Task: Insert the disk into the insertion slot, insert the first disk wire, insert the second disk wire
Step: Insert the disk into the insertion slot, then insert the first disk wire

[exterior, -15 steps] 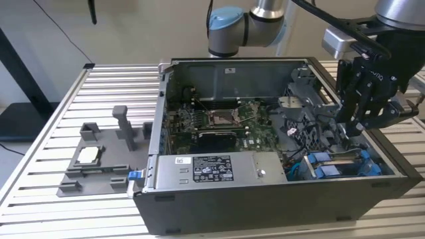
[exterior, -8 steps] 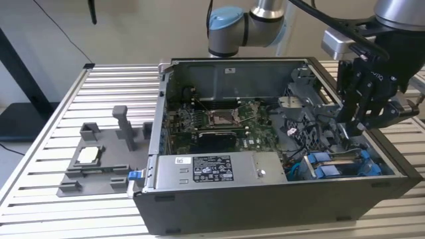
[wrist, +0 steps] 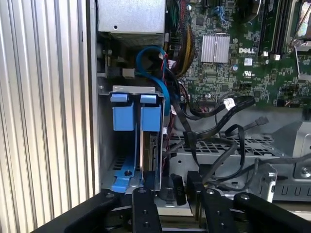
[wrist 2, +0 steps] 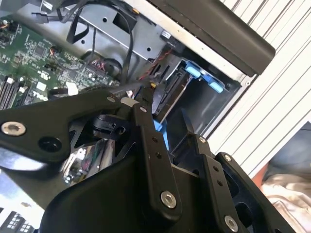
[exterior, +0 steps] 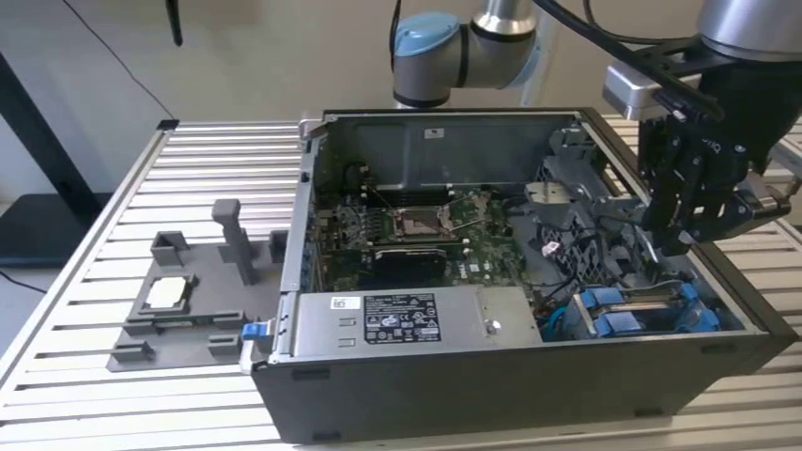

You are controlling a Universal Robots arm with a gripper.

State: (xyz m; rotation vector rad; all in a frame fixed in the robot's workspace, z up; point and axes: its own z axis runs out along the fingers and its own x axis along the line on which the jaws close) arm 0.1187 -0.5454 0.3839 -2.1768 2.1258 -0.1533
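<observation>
Exterior view: the hand (exterior: pixel 678 240) hangs above the right edge of the open computer case (exterior: pixel 527 413), which stands on the slatted counter (exterior: pixel 51 395). The drive cage (exterior: pixel 564 324) lies just below the hand, at a corner of the case. The hand is partly open; whether it is gripping anything cannot be told.

First wrist view: the disk (wrist: pixel 150 155) stands on edge inside the drive cage (wrist: pixel 131 90), just beyond the hand (wrist: pixel 187 190). 2 blue tabs (wrist: pixel 123 116) sit at the far end of the cage from the hand. Step 1 therefore appears complete. A blue cable (wrist: pixel 146 51) loops toward the cage, and loose black cables (wrist: pixel 214 114) lie beside it, near the hand. Whether any cable is plugged into the disk cannot be told.

Judged step in hand: insertion of disk wire 1. This calls for a plug aligned square with the connector edge of the disk, a straight push, and a path kept free of the loose black cables, which could snag.
</observation>
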